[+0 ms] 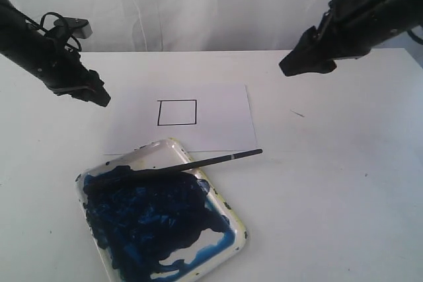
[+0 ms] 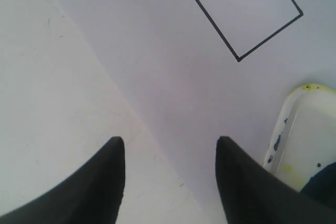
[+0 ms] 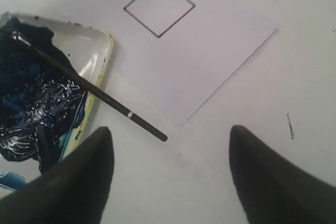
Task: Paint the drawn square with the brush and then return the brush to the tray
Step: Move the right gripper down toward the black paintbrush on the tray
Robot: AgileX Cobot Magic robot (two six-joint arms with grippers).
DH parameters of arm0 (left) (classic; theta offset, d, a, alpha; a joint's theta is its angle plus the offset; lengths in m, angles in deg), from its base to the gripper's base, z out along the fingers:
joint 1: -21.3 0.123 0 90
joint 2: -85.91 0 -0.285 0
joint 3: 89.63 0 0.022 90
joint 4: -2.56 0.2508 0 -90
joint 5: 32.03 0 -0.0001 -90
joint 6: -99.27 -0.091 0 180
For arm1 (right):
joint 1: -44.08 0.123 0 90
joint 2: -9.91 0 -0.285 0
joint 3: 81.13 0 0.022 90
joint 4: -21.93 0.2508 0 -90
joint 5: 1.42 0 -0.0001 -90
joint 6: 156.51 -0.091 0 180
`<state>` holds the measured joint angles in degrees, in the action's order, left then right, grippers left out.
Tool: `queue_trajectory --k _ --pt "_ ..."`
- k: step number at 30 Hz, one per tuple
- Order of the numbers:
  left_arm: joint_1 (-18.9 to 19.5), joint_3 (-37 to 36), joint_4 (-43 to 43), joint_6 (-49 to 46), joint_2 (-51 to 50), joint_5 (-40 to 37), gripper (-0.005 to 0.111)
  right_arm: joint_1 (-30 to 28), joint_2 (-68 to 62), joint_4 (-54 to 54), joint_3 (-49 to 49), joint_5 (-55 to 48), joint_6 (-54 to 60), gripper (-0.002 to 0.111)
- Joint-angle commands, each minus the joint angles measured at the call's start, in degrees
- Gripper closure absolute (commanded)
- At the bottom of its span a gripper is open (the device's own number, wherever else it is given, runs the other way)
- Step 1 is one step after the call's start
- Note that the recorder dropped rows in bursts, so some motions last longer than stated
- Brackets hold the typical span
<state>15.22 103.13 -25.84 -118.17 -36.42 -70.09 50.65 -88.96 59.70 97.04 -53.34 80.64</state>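
The drawn square (image 1: 177, 112) is plain white inside, on a white sheet of paper (image 1: 218, 120); it also shows as the square (image 2: 244, 11) and the square (image 3: 159, 7). The brush (image 1: 198, 162) lies with its tip in the blue paint of the tray (image 1: 238, 226) and its handle end out over the tray's rim onto the table; the brush (image 3: 100, 94) shows its silver band. My left gripper (image 1: 99, 95) hovers open left of the sheet, as the left gripper (image 2: 170, 142) shows. My right gripper (image 1: 291, 67) hangs open at upper right, empty, seen as the right gripper (image 3: 170, 132).
The tray rim (image 2: 286, 124) has yellowish stains and sits close to the sheet's near edge. A small dark mark (image 1: 297, 113) lies on the white table right of the sheet. A white curtain hangs behind the table.
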Motion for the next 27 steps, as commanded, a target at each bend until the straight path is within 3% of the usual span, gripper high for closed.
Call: queue_trajectory --k 1,11,24,27 --pt "-0.03 0.43 -0.68 -0.26 0.21 -3.13 0.05 3.77 -5.17 -5.37 3.62 -0.84 -1.39 0.048" --pt "-0.03 0.43 -0.68 -0.26 0.21 -6.01 0.05 10.47 -10.81 -5.37 3.79 -1.52 4.14 0.048" --pt "-3.22 0.92 5.33 -1.14 0.21 -2.18 0.05 11.11 -13.42 -4.74 3.79 0.59 9.01 0.048" --pt "-3.34 3.14 6.22 -0.73 0.16 -5.59 0.05 11.24 -14.78 -4.62 3.79 -0.57 9.32 0.048"
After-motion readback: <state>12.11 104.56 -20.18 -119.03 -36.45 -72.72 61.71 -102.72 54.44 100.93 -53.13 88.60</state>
